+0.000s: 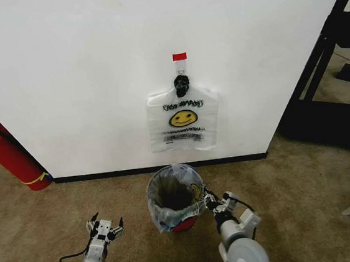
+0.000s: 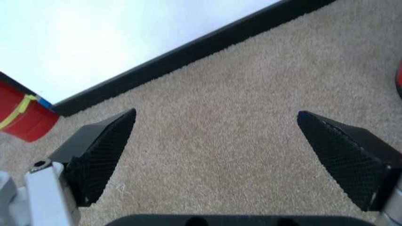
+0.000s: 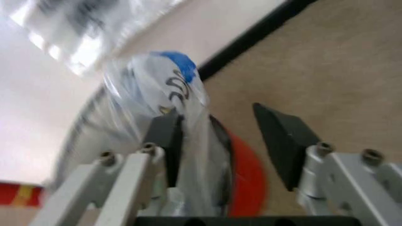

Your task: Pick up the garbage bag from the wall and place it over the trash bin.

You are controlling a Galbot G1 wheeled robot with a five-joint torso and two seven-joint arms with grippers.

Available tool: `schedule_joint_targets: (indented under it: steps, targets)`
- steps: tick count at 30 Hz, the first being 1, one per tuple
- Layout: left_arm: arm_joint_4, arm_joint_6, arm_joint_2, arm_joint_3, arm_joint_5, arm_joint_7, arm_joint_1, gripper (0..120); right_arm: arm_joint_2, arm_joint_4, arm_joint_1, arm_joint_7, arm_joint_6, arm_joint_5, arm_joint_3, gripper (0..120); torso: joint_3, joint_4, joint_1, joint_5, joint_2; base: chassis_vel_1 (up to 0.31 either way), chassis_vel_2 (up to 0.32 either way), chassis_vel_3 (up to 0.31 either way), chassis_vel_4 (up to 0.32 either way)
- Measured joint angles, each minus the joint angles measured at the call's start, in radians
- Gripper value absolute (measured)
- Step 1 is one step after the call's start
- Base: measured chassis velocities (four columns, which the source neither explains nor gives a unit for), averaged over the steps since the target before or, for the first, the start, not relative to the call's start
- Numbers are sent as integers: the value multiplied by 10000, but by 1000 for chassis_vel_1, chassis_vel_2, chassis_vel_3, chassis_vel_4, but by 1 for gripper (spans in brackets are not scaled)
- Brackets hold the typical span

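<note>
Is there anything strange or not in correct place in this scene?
Yes: the trash bin already wears a plastic bag, yet another garbage bag hangs on the wall hook. The liner sits crumpled and bunched toward the right gripper.

Smiley garbage bag (image 1: pixel 183 119) hanging flat on white wall (image 1: pixel 93 71), red trash bin (image 1: pixel 176 200) already bag-lined, on carpet below
</note>
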Motion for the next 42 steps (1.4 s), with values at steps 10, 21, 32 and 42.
schedule_joint_targets:
  steps: [10, 21, 32, 42]
  targets:
    - [-530, 38, 185, -111, -96, -9, 277, 100, -1233, 2106, -1898, 834, -2301, -3, 1462, 77, -1, -4, -1, -3, 1, 0, 0, 0, 0]
    - [-1435, -464, 10, -363, -256, -69, 723, 100, -989, 1882, -3512, -560, -2346, -3119, 1567, 100, -2, -5, -1, -3, 1, 0, 0, 0, 0]
    - [-2203, -3922, 93, -1136, -607, 3551, 2264, 100, -199, 644, -3154, -6494, 4304, -5622, 2918, 100, -2, -1, -2, 0, 1, 0, 0, 0, 0]
    - [-766, -4157, -76, -109, 1314, 4133, 1502, 100, 540, 1034, -2479, -6330, 4939, -5491, 3036, 100, -1, -2, -2, -6, 1, 0, 0, 0, 0]
